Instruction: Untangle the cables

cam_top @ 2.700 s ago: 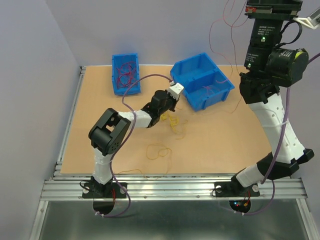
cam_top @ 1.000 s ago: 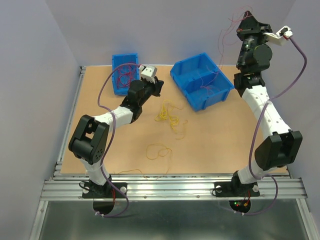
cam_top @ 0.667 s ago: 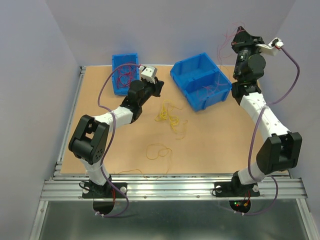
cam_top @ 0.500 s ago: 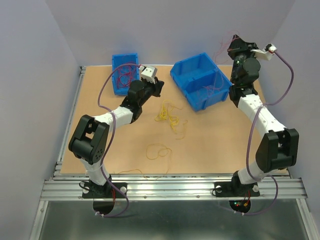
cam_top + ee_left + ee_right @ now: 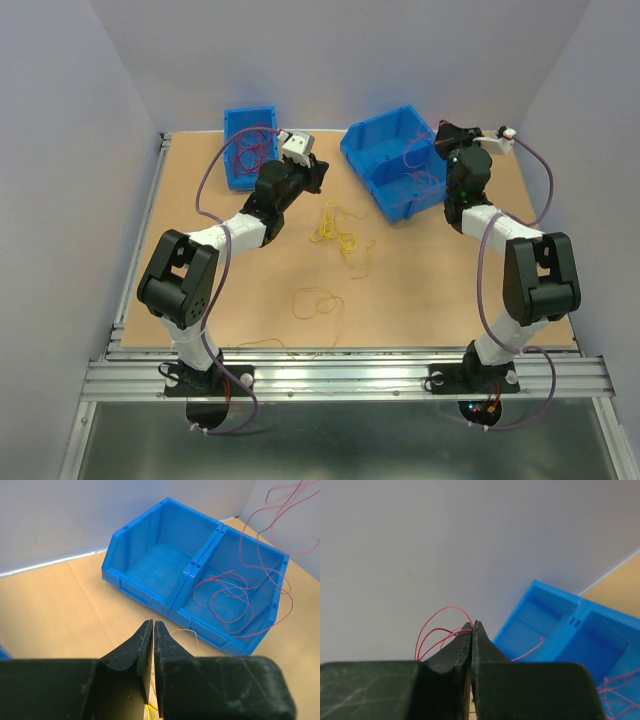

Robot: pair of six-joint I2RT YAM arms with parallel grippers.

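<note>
My right gripper (image 5: 441, 134) is shut on thin dark red cables (image 5: 433, 625), which loop out to the left of its tips (image 5: 472, 625). It hangs over the right compartment of the double blue bin (image 5: 395, 207), where more red cables (image 5: 425, 180) lie. My left gripper (image 5: 318, 173) is shut with nothing seen between its tips (image 5: 153, 625), above the board left of that bin. A tangle of yellow cables (image 5: 338, 232) lies on the board below it. A yellow loop (image 5: 315, 301) lies nearer the front.
A small blue bin (image 5: 232, 178) at the back left holds more red cables (image 5: 252, 150). In the left wrist view the double bin's (image 5: 135, 587) left compartment is bare and its right one holds red cables (image 5: 225, 592). Walls close the back and sides.
My right arm has come down from high above the table to just over the double bin, bringing the red cables with it. My left arm moved back-left earlier and has since stayed still.
</note>
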